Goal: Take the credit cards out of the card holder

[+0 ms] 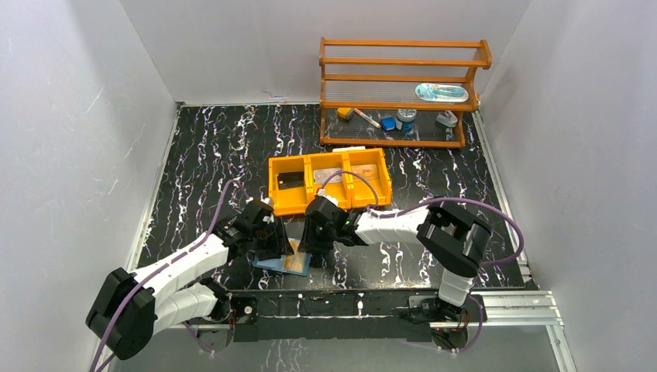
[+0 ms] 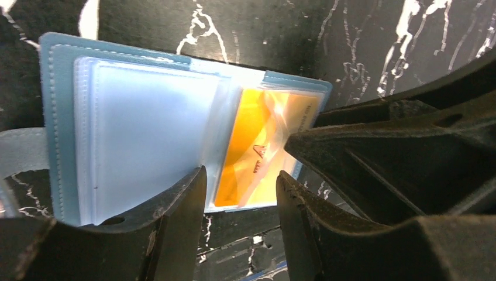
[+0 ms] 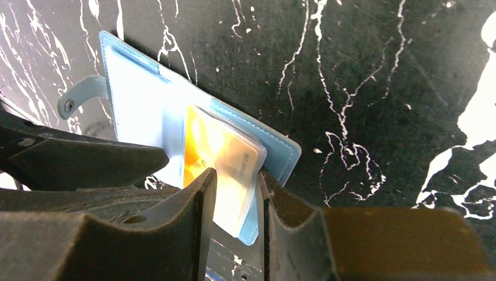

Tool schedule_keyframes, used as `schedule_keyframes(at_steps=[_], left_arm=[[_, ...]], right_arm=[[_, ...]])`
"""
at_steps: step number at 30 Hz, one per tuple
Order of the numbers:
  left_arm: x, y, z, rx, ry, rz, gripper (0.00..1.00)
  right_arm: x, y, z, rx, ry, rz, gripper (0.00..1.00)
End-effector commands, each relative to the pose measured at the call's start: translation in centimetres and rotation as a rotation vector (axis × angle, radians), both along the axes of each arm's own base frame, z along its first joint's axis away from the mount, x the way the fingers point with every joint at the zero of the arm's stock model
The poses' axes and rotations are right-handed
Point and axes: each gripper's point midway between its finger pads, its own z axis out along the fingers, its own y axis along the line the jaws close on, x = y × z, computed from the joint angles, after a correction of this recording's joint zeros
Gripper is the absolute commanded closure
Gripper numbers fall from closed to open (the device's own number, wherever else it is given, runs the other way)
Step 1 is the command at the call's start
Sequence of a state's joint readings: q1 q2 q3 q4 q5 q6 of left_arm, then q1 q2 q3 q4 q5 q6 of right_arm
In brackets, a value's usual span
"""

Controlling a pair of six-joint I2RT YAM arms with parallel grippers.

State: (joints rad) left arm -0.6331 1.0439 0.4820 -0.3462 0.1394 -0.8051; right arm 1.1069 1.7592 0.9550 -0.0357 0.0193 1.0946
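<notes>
The blue card holder (image 1: 268,263) lies open on the black table near the front edge, between both grippers. Its pale inside with clear sleeves shows in the left wrist view (image 2: 146,129) and the right wrist view (image 3: 134,99). An orange credit card (image 2: 245,158) sits in a sleeve on its right leaf (image 3: 202,146) (image 1: 296,265). My left gripper (image 2: 241,172) (image 1: 275,246) is open and empty, just above the holder's near edge. My right gripper (image 3: 238,172) (image 1: 316,249) has its jaws narrowly apart, astride the end of that sleeve and the holder's corner.
An orange three-compartment tray (image 1: 287,204) stands just behind the grippers, with a dark card (image 1: 292,182) and silvery cards (image 1: 330,175) in it. A wooden shelf (image 1: 403,77) with small items stands at the back right. White walls enclose the table.
</notes>
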Motion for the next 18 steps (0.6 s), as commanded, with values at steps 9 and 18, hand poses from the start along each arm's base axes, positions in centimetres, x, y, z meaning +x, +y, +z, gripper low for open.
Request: schedule_keyframes(at_steps=[9, 18], left_arm=[[1.4, 3.9, 2.2, 0.147, -0.129, 0.107, 0.47], [-0.5, 1.9, -1.2, 0.081, 0.007, 0.041, 0.57]], right_arm=[[0.4, -2.2, -1.0, -0.2, -0.032, 0.03, 0.48], [0.2, -0.9, 1.3, -0.104, -0.038, 0.048, 0.56]])
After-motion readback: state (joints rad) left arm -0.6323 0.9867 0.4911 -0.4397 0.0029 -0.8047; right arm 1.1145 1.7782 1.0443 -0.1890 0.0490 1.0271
